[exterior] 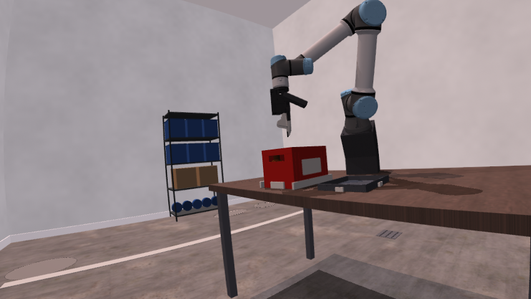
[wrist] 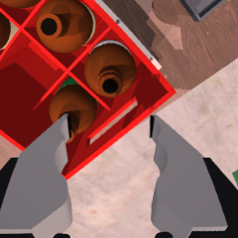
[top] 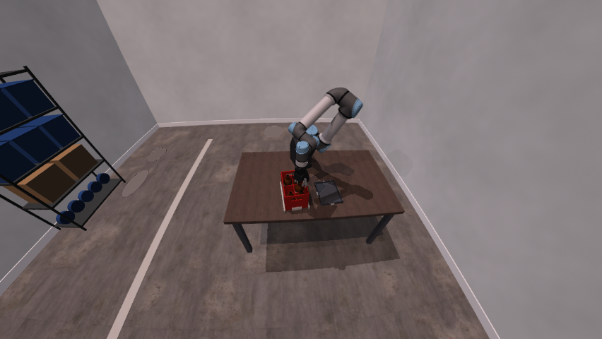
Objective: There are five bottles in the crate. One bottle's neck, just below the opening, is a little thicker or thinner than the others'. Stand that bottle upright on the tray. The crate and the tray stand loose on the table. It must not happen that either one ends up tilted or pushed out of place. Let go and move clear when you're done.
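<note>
Listing, by item, with places and condition:

Pincer (top: pixel 304 183) (exterior: pixel 287 135) (wrist: pixel 110 116): one, two grey fingers, stood apart, nothing clamped between them; pointing down, above the crate and clear of it

Arm (top: pixel 316 111) (exterior: pixel 366 61): one, jointed, pale tubes with dark joints and blue caps, mounted on the worktop (top: pixel 261 181) (exterior: pixel 427 189) (wrist: pixel 218 45)

Crate (top: pixel 296 202) (exterior: pixel 277 174) (wrist: pixel 119 135): one, red, upright and level on the worktop, divided inside; pale strips along its foot

Bottles: five, brown, all in the crate. One (wrist: pixel 72 106) partly covered by a finger in the wrist view; one (wrist: pixel 110 66) in the corner compartment nearest it; one (wrist: pixel 64 32) further along the same long side; two more (wrist: pixel 19 2) (wrist: pixel 3 33) cut off by the picture's edge. Which has the odd neck, cannot be told

Tray (top: pixel 328 193) (exterior: pixel 347 187) (wrist: pixel 204 9): one, dark, low-walled, flat on the worktop beside the crate, apart from it; no bottle on it

Rack (top: pixel 90 143) (exterior: pixel 191 115): one, black, on the floor well apart from the worktop; bears blue boxes, brown boxes and a bottom row of blue round items
</note>
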Motion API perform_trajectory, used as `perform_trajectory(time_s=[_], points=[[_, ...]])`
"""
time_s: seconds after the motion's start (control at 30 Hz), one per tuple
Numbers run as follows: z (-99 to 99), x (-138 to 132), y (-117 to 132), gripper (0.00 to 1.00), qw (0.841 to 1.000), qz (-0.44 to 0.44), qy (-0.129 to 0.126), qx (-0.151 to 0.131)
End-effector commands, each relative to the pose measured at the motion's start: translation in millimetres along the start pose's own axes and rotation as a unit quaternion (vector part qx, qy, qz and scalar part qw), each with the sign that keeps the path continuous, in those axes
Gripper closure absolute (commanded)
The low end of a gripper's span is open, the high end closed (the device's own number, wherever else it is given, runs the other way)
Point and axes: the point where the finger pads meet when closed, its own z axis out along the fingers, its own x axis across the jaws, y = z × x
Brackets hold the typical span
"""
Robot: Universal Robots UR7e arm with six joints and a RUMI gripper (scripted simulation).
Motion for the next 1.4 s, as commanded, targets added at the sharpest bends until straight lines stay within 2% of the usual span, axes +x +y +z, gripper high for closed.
perform_trajectory(time_s=[0.0, 0.6, 1.37], points=[[1.1, 0, -2, 0.62, 1.000, 0.001, 0.000, 0.001], [3.3, 0, -3, 0.62, 1.000, 0.001, 0.000, 0.002], [24.5, 0, -3, 0.62, 1.000, 0.001, 0.000, 0.003]])
